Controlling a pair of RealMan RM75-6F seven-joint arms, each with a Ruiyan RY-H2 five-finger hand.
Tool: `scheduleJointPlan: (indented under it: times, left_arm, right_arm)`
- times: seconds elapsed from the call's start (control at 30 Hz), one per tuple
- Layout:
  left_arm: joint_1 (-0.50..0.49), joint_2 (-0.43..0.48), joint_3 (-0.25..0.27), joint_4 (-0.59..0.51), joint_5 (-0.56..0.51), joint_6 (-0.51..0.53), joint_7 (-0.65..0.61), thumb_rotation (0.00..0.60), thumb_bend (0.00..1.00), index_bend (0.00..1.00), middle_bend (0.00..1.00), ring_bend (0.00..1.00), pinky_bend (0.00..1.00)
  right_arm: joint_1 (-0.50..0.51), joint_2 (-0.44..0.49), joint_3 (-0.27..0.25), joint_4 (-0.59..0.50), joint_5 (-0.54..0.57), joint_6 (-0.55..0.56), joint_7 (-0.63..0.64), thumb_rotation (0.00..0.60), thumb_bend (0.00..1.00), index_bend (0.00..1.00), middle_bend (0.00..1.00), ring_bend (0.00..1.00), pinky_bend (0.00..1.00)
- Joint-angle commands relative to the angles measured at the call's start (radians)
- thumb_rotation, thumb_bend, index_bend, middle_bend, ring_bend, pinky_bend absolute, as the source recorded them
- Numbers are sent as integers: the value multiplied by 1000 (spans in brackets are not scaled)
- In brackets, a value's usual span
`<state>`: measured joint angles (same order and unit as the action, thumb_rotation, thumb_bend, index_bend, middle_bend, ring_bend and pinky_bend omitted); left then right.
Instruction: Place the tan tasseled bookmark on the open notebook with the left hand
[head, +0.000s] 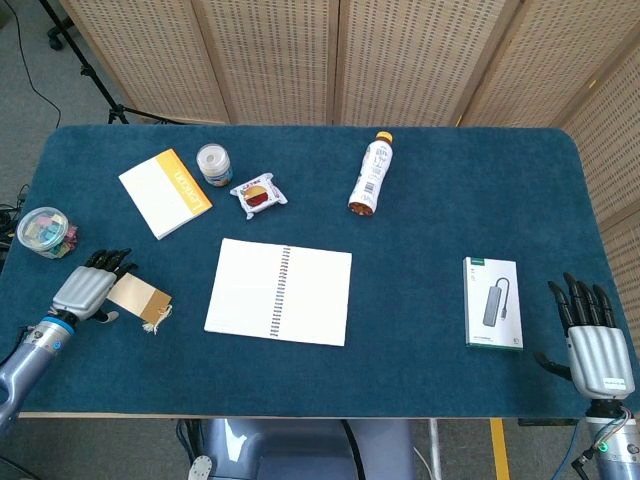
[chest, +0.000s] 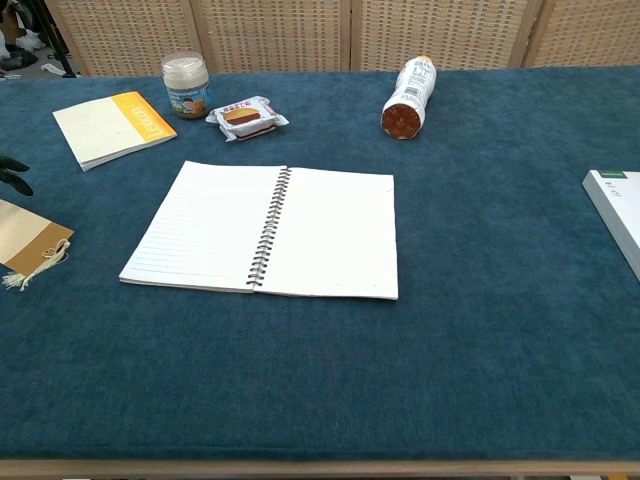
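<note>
The tan tasseled bookmark (head: 140, 297) (chest: 28, 238) lies flat on the blue cloth, left of the open spiral notebook (head: 279, 291) (chest: 265, 229). My left hand (head: 88, 288) hovers over the bookmark's left end, covering it, fingers spread and pointing toward the notebook; I cannot tell whether it touches the card. Only dark fingertips (chest: 14, 172) show at the chest view's left edge. My right hand (head: 593, 340) is open at the table's near right corner, holding nothing.
A yellow-edged notepad (head: 165, 192), a small jar (head: 214, 164), a wrapped snack (head: 259, 195) and a lying bottle (head: 369, 176) line the back. A clip tub (head: 43, 232) stands at the far left. A boxed hub (head: 492, 302) lies at right.
</note>
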<state>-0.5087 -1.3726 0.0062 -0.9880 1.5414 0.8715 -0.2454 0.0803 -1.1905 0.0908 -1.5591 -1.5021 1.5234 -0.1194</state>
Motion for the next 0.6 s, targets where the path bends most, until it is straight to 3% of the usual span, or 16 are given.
scheduleJointPlan:
  times: [0.03, 0.2, 0.37, 0.6]
  left_arm:
    - [-7, -6, 0, 0, -3, -4, -2, 600, 180, 201, 0, 0, 0]
    - [-19, -7, 2, -7, -13, -18, 11, 600, 213, 214, 0, 0, 0]
    - [-25, -4, 4, -25, -35, -37, 24, 600, 333, 346, 0, 0, 0]
    - [-24, 2, 9, -37, -49, -34, 33, 600, 367, 439, 0, 0, 0]
  right_arm:
    - [0, 2, 1, -1, 1, 0, 2, 600, 26, 0, 0, 0, 0]
    - [1, 4, 0, -2, 4, -5, 3, 600, 26, 0, 0, 0, 0]
    - [1, 7, 1, -5, 7, -7, 10, 600, 26, 0, 0, 0, 0]
    - [1, 11, -1, -8, 6, -10, 14, 600, 26, 0, 0, 0, 0]
